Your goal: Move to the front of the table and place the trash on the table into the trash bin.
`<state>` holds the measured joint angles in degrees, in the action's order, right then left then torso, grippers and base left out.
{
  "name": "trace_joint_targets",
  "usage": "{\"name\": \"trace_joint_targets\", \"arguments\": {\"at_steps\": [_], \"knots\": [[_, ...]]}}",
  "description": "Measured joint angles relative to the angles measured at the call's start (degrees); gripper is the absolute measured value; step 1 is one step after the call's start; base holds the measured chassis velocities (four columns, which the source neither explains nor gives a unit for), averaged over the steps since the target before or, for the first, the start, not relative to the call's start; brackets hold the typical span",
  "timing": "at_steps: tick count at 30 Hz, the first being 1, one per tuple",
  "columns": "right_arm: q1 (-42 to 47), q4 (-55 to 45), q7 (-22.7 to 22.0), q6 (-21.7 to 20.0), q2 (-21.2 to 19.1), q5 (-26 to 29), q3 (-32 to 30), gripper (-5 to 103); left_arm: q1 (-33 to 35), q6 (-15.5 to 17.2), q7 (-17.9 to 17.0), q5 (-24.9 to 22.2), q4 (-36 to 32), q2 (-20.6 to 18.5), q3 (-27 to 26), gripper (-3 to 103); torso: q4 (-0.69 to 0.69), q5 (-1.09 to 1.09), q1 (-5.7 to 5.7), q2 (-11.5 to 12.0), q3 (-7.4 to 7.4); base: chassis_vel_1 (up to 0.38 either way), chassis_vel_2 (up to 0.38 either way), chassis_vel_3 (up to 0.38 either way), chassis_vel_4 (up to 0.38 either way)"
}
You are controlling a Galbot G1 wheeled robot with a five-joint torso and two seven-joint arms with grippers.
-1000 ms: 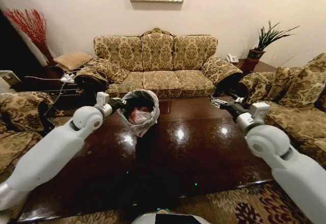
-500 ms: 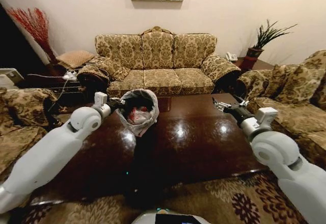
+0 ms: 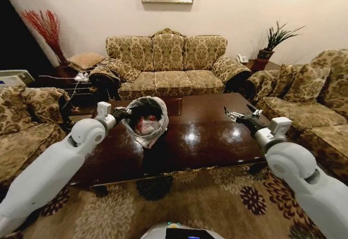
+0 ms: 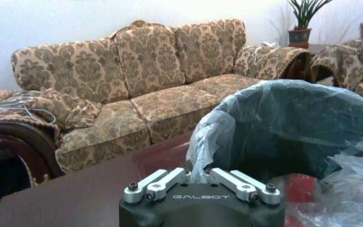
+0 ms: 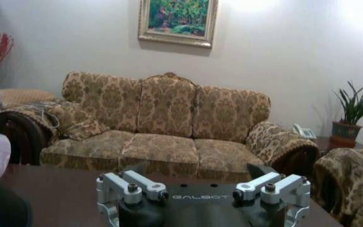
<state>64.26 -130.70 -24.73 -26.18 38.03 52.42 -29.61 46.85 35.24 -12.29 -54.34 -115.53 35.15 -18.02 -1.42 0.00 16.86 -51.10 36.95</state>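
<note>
- Left gripper (image 3: 124, 112) is up over the left part of the table (image 3: 217, 141), clamped on the rim of the trash bin (image 3: 145, 118); the left wrist view shows its fingers pinched narrow right at the liner edge, so the bin hangs off that grip.
- The bin is tilted, mouth facing the robot and up, probably so the load stays inside and the opening is easy to reach.
- Trash (image 3: 145, 124) sits inside the bin: a red-and-white bundle visible through the mouth in the head view, and red plus crinkled clear plastic in the left wrist view (image 4: 332, 189).
- The liner (image 4: 282, 123) is a thin grey-white bag, puffed up over the rim; being flimsy, it could slip if the pinch holds only plastic. Whether the hard rim is also caught cannot be told.
- Right gripper (image 3: 240, 114) is held out over the right part of the table, well apart from the bin, fingers spread wide with nothing in them; it looks idle, kept clear of the load.
- The dark glossy tabletop shows no loose trash anywhere in view, so the collecting reads as done or nearly so.
- The table's near edge lies well ahead of the robot, with patterned carpet (image 3: 179, 206) between.
- Sofa (image 3: 168, 65) behind the table, armchairs to either side.
</note>
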Motion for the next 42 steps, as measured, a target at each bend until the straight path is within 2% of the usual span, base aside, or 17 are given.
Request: {"name": "trace_joint_targets", "arguments": {"at_steps": [14,28,42], "knots": [[2.56,-1.05,-0.36,0.07,0.2,-0.99,-0.7,100,1.99,0.31,-0.2,0.47,-1.4,0.64,-1.0,3,0.01,0.0,-0.25,0.53,-0.29,0.211,-0.192,-0.185,0.211],[2.91,-1.21,0.0,0.63,0.22,-1.8,0.01,100,3.96,0.37,-0.05,1.02,-2.18,1.17,-2.72,3,0.0,0.0,-2.0,4.52,-2.56,0.2,-0.07,-0.079,0.199],[3.02,-0.26,0.85,2.94,0.34,-2.54,0.65,100,4.81,0.47,0.27,1.63,-2.48,1.57,-3.24,3,0.01,0.01,-3.59,8.27,-4.68,0.042,0.016,0.02,0.044]]}}
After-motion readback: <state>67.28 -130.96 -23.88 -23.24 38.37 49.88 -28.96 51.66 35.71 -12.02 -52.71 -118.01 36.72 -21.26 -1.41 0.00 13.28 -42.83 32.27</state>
